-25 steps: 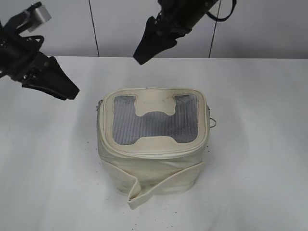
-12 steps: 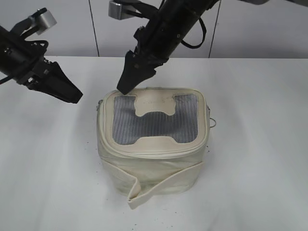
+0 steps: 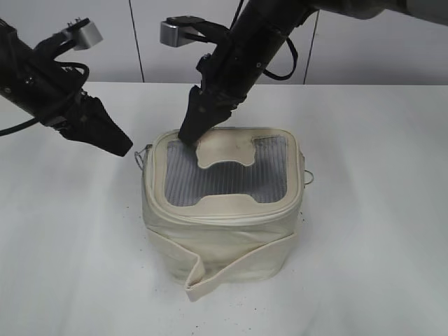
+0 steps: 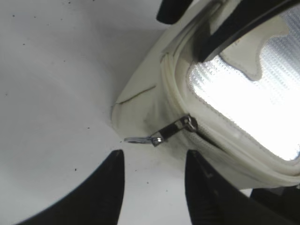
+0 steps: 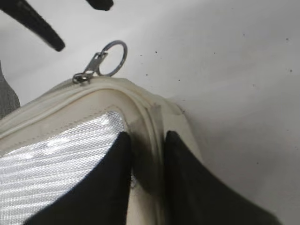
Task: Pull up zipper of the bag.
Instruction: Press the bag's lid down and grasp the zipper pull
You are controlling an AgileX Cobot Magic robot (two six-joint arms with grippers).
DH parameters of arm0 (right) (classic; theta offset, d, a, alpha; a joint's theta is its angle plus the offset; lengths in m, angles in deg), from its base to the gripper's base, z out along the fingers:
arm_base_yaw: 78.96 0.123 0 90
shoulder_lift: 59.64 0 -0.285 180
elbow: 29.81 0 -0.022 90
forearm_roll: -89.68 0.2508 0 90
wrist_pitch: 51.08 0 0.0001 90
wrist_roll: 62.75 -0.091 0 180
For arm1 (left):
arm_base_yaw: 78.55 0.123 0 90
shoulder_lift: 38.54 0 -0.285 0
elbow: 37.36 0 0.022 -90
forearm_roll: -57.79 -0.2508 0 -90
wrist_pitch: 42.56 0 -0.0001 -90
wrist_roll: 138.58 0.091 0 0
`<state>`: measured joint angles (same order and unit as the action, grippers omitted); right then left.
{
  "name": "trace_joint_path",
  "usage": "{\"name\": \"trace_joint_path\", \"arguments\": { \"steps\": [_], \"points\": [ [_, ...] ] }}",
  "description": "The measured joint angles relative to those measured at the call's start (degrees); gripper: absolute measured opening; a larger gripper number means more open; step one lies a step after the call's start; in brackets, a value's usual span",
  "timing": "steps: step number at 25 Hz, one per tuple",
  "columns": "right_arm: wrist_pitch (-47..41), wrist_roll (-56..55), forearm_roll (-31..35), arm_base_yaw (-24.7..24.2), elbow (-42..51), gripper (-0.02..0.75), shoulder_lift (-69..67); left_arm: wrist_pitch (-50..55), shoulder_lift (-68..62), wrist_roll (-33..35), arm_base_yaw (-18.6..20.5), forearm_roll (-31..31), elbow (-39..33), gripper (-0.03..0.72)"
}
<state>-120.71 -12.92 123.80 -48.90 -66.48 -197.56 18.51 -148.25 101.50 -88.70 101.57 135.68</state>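
Observation:
The cream bag (image 3: 224, 231) stands mid-table, its grey H panel facing up. The zipper track (image 3: 210, 215) runs around its top rim. One silver slider with a ring pull (image 4: 176, 128) hangs at the bag's left corner; it also shows in the right wrist view (image 5: 89, 72). A second ring pull (image 3: 310, 178) hangs at the right side. My left gripper (image 4: 152, 161) is open and empty, just short of the left ring pull, to the bag's left (image 3: 120, 145). My right gripper (image 5: 146, 140) pinches the rim at the top's back-left corner (image 3: 189, 135).
The loose cream strap band (image 3: 231, 269) wraps the bag's lower body, its end sticking out at the front. The white table (image 3: 378, 266) lies all around the bag, with a pale wall behind it.
My right gripper has come down from above the table's back onto the bag's back-left corner. My left gripper has moved right, closer to the bag's left side.

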Motion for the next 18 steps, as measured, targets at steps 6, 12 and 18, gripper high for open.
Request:
{"name": "trace_joint_path", "arguments": {
  "steps": [6,12,18],
  "points": [
    [-0.9,-0.1,0.1,0.0,0.0,0.038,-0.1,-3.9,0.0,0.1,-1.8,-4.4,0.0,0.354],
    [-0.9,-0.1,0.1,0.0,0.0,0.038,-0.1,-4.0,0.6,0.1,-1.9,-8.1,0.0,0.513],
    [-0.9,-0.1,0.0,0.0,0.0,0.038,-0.1,-7.1,3.7,0.9,-2.8,-11.9,0.1,0.559]
  ]
}}
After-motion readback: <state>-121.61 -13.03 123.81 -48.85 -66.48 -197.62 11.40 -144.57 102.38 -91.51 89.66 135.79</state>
